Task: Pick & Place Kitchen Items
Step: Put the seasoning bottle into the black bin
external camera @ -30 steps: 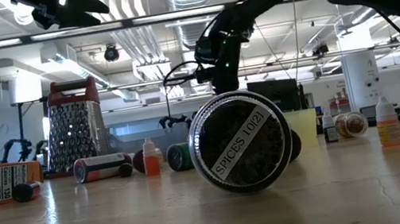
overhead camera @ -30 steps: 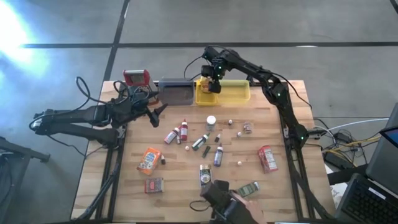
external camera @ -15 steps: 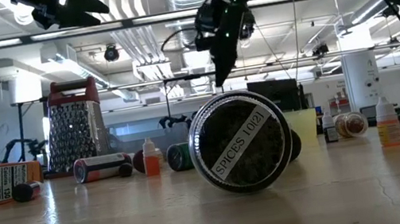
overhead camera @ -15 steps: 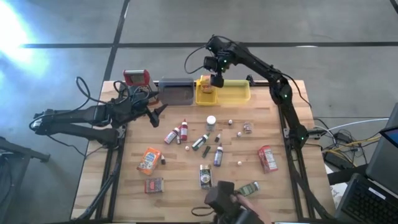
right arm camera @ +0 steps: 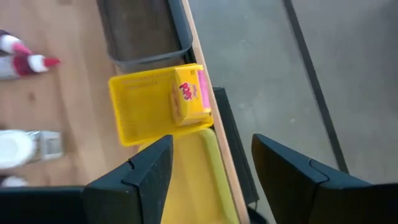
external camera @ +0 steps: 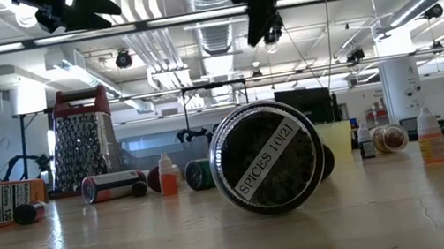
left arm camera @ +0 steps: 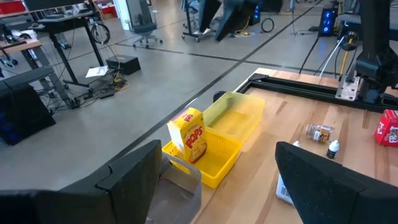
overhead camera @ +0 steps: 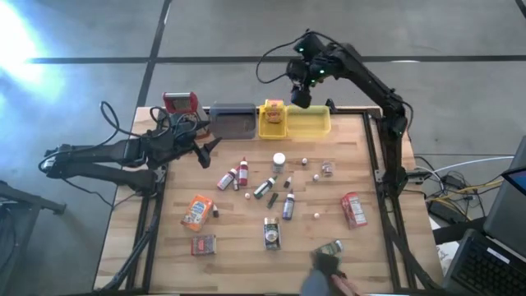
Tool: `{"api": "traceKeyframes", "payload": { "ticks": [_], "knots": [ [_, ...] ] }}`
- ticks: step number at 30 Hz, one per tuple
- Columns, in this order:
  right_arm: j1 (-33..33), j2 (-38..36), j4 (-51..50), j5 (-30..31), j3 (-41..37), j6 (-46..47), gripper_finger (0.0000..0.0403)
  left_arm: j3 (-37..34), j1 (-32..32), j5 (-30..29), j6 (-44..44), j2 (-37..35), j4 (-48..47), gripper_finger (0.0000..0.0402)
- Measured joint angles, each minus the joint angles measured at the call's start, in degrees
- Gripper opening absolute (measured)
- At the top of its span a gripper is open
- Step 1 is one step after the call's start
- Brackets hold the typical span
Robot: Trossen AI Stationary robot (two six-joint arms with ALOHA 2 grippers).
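Several kitchen items lie loose on the wooden table: red-capped bottles (overhead camera: 228, 177), a white-capped jar (overhead camera: 279, 160), an orange packet (overhead camera: 197, 210), a red packet (overhead camera: 354, 209) and a round spice tin (external camera: 269, 169) on its side. A yellow box (overhead camera: 273, 115) stands in the left end of the yellow tray (overhead camera: 311, 123). My right gripper (overhead camera: 302, 94) hangs high above that tray, open and empty, with the box (right arm camera: 189, 93) below it. My left gripper (overhead camera: 209, 148) waits open, raised over the table's left side.
A grey tray (overhead camera: 233, 122) adjoins the yellow tray on its left, and a red-topped grater (overhead camera: 181, 103) stands at the far left corner. A person's hand (overhead camera: 325, 275) shows at the near edge beside a small bottle (overhead camera: 330, 247).
My right gripper has risen well clear of the yellow tray and gone toward the table's right and far edge, leaving the yellow box standing in the tray's left end. The person's hand at the near edge has drawn back toward the right.
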Motion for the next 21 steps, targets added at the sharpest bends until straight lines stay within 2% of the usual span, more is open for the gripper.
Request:
{"api": "traceKeyframes", "payload": {
  "ticks": [12,21],
  "knots": [
    [5.6,-13.9,-3.7,-0.2,0.0,7.0,0.0182,0.0,0.0,0.1,-0.4,0.0,0.0,0.0319],
    [10.2,-19.1,-10.2,-0.6,-0.5,15.3,0.0151,0.0,0.0,2.4,-1.6,0.0,-0.1,0.0319]
  ]
}}
